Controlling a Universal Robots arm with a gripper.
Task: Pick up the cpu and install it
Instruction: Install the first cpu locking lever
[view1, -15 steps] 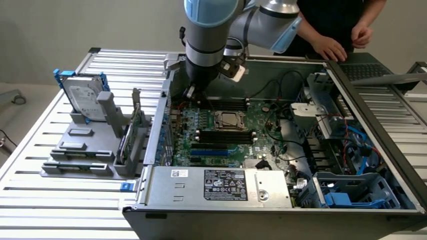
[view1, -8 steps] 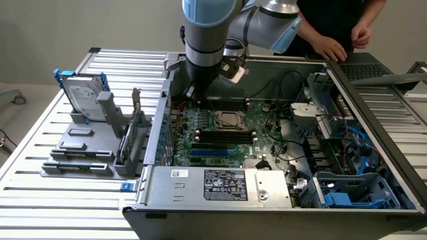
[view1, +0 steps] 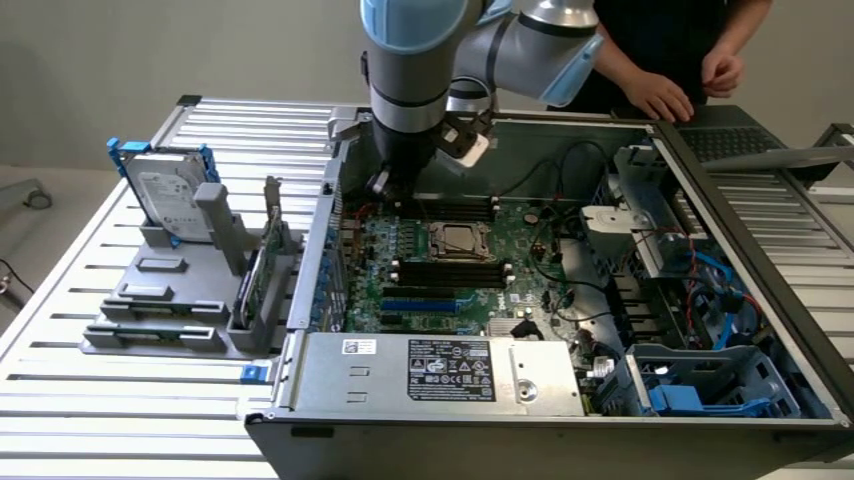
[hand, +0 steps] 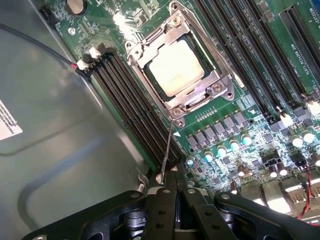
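Closed hand (hand: 173, 182) near seated cpu (hand: 175, 67)

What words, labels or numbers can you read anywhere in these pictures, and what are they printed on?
No text is legible.
Dark label on the power supply: too small.
Small white sticker beside it: too small.
Paper label on the hard drive: too small.
White sticker on the case wall: blurred.
Motherboard print: too small.

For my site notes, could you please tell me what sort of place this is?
Probably a robotics lab or test bench for computer assembly: a robot arm reaches into an open computer case set on a slatted metal table, with a grey fixture holding a hard drive beside it.
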